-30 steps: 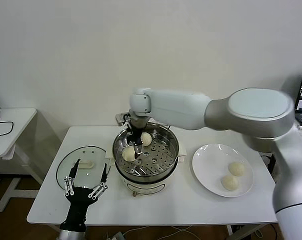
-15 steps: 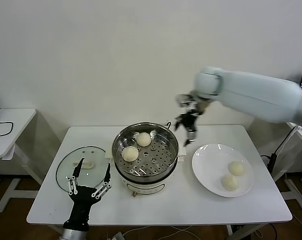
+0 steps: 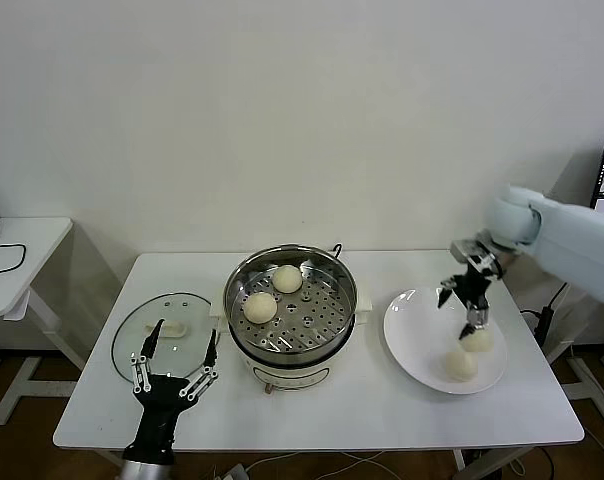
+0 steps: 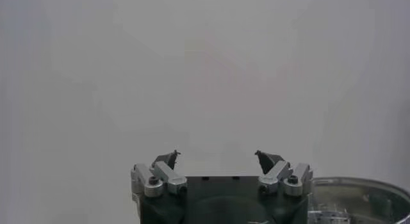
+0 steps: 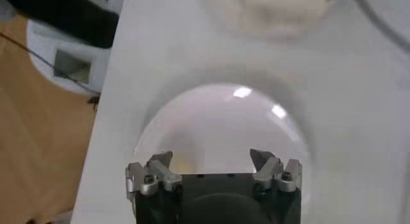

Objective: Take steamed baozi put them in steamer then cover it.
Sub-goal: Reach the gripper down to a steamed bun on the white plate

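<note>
1. I see my right gripper (image 3: 461, 308) spread wide and empty, hanging over the far side of the white plate (image 3: 414, 340), well above the farther of the two buns there.
2. Those two buns (image 3: 461, 364) sit one behind the other toward the plate's right edge; no fingertip touches the farther one.
3. The other two buns (image 3: 261, 307) lie in the steamer (image 3: 327, 320), at its far-left part, close together.
4. The steamer stands uncovered at the middle of the white table (image 3: 382, 410), left of the plate.
5. My left gripper (image 3: 174, 361) is parked at the near-left table edge, fingers splayed upward, holding nothing.
6. The glass lid (image 3: 132, 330) lies flat on the table just behind that gripper, left of the steamer.
</note>
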Tool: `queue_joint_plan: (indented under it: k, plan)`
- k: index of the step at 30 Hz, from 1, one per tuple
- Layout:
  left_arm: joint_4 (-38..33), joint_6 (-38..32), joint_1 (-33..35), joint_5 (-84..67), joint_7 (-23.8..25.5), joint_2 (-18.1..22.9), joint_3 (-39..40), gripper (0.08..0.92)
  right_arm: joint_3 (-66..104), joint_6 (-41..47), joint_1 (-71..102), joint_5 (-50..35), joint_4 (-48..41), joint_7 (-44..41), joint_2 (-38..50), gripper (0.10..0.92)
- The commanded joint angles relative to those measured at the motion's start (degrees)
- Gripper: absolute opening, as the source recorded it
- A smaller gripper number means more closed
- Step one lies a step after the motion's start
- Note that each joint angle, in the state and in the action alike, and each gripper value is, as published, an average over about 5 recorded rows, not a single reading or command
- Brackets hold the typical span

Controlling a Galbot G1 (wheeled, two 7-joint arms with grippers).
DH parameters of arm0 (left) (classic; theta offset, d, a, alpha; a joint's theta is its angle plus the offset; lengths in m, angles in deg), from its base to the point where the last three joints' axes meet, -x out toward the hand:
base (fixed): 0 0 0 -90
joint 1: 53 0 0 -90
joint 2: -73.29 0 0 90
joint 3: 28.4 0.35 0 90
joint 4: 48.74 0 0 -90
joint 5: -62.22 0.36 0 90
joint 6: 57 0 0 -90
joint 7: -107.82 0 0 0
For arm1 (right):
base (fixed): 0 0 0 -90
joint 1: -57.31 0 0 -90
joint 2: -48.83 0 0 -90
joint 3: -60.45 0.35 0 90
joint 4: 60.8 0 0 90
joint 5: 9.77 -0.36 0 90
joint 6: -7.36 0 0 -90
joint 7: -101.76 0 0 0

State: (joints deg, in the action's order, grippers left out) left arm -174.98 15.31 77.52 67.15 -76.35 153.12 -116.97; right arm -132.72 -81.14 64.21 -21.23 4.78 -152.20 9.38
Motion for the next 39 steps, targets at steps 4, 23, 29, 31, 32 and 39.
queue_joint_plan:
  k: [4, 23, 29, 31, 32, 39]
  plan:
    - [0.56, -0.15, -0.02, -0.04, -0.06, -0.02, -0.65, 0.823, 7.62, -1.97, 12.40, 7.50, -5.56, 1.22, -0.21, 0.823]
    - [0.64, -0.42, -0.04, -0.15, -0.12, 0.03, -0.95, 0.823, 8.24, -1.76, 14.59, 9.07, -6.62, 2.23, -2.80, 0.822]
    - [0.68, -0.50, -0.06, -0.25, -0.20, 0.02, -1.09, 0.823, 8.04, -1.54, 14.64, 9.75, -6.48, 2.53, -2.96, 0.771]
    - [0.67, -0.50, -0.10, -0.29, -0.22, 0.02, -1.12, 0.823, 8.11, -1.53, 14.57, 9.87, -6.46, 2.70, -2.97, 0.743]
    - [0.65, -0.49, -0.11, -0.31, -0.23, 0.02, -1.14, 0.823, 8.13, -1.54, 14.45, 9.88, -6.40, 2.81, -2.95, 0.726]
    - [0.48, -0.36, -0.22, -0.37, -0.31, -0.14, -1.11, 0.823, 7.03, -2.61, 9.01, 9.52, -3.36, 2.26, -2.12, 0.663]
